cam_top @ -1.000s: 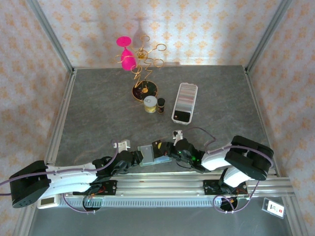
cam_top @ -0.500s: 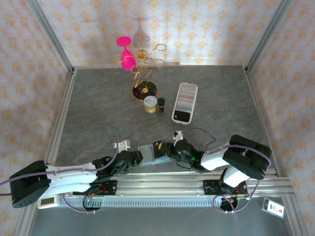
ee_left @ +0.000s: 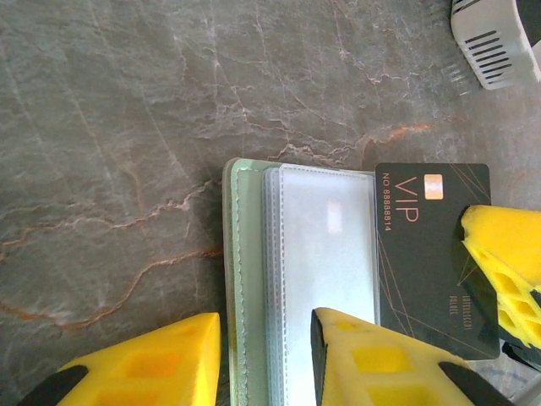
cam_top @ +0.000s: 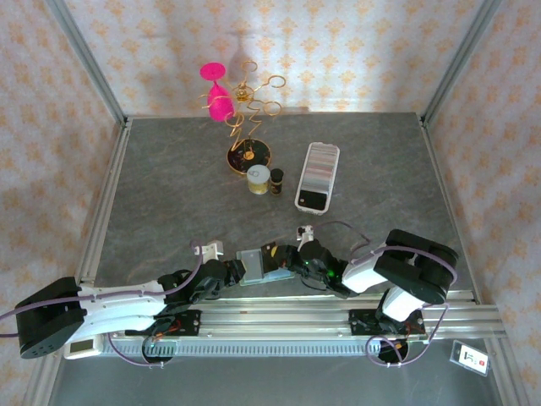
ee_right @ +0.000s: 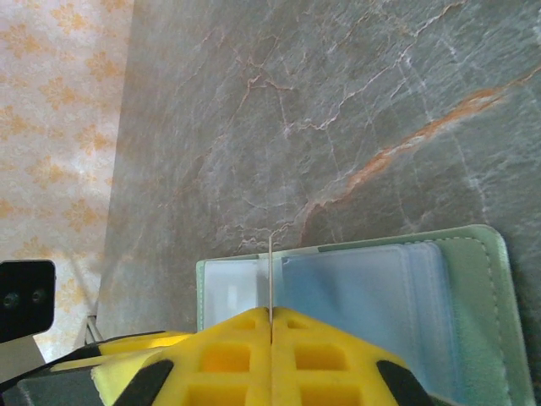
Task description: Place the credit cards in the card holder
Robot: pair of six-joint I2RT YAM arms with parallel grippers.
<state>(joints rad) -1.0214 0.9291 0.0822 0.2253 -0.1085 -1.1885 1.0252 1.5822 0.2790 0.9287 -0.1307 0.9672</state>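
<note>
Soft, even light from overhead fills the top view; the back wall (cam_top: 338, 51) is bright, and the pink glass (cam_top: 220, 101) throws a faint shadow on it. The counter (cam_top: 169, 194) shows no hard glare. In the left wrist view the stone veins and the print on the dark credit card (ee_left: 431, 254) are crisp. A white reflection sits on the card holder (ee_left: 245, 279), with a narrow shadow along its left edge. The left end effector (ee_left: 264, 338) and the right end effector (ee_right: 270, 326), both close to their lenses, look soft.
</note>
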